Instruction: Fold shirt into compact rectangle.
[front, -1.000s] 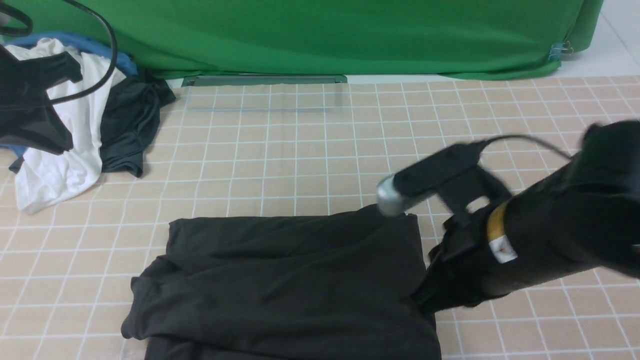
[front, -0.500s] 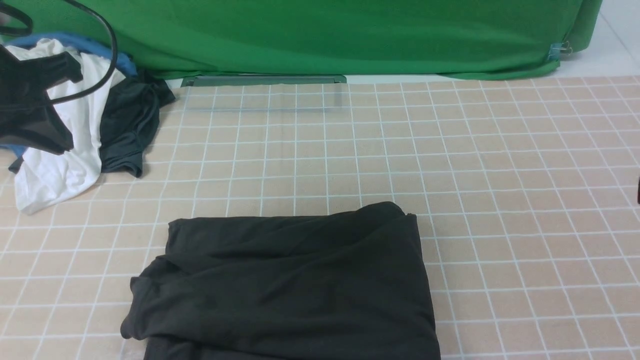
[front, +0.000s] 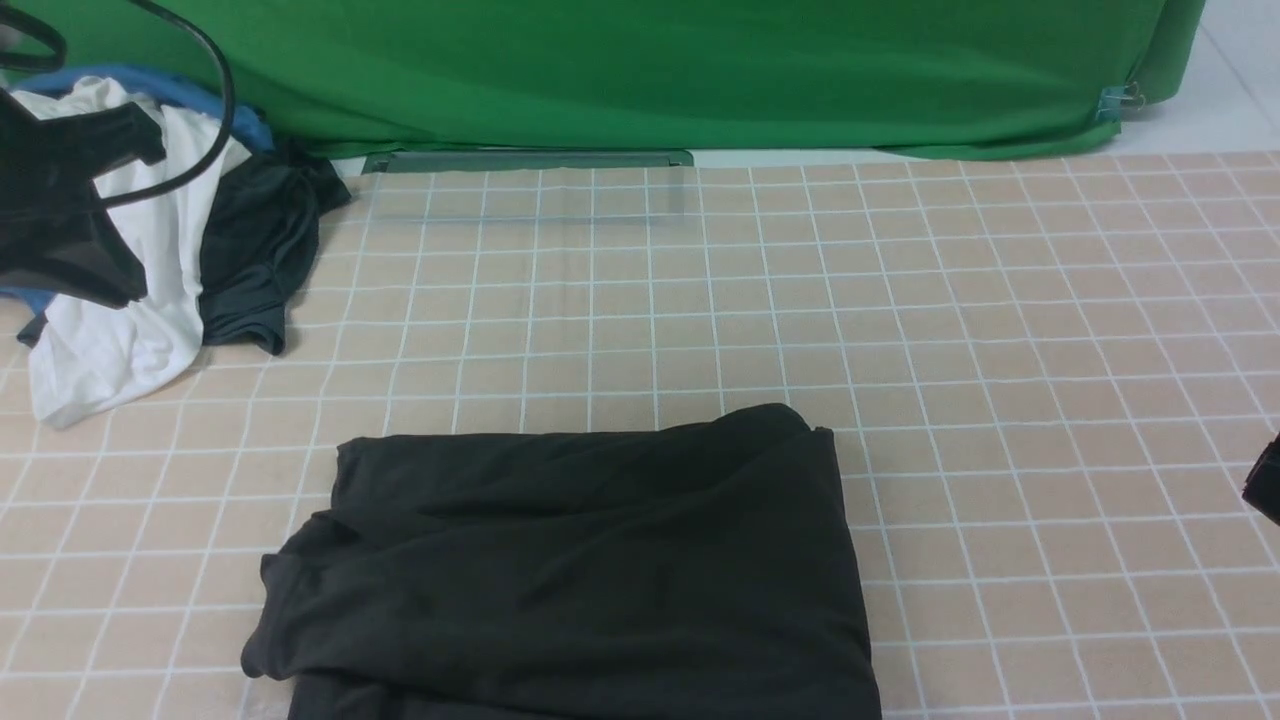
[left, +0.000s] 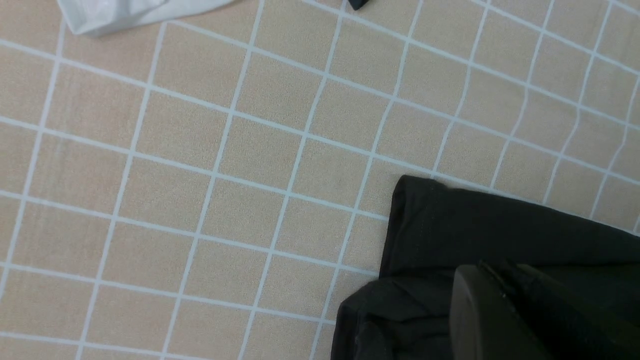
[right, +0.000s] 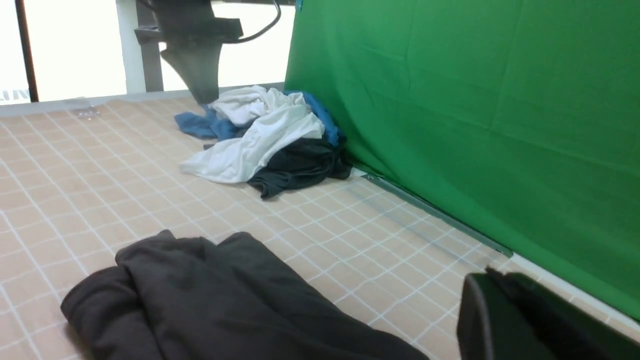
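Observation:
The black shirt (front: 570, 570) lies folded into a rough rectangle at the near middle of the gridded table, its left side bunched in loose folds. No print or label shows. My left gripper (left: 487, 267) is shut on nothing and hovers above the table, off to the left of the shirt; the left arm (front: 60, 210) hangs at the far left of the front view. My right gripper (right: 492, 274) is shut and empty, off to the right of the shirt (right: 210, 300). Only a sliver of that right gripper (front: 1268, 490) shows at the front view's right edge.
A pile of white, blue and dark grey garments (front: 170, 260) sits at the back left, also visible as the garment pile (right: 265, 135). A green backdrop (front: 650, 70) closes off the far edge, with a grey strip (front: 525, 160) at its base.
The right arm, which was over the shirt's right edge, has pulled away to the right, left the front view, then reappeared as a sliver at its right edge. The shirt and left arm stayed put.

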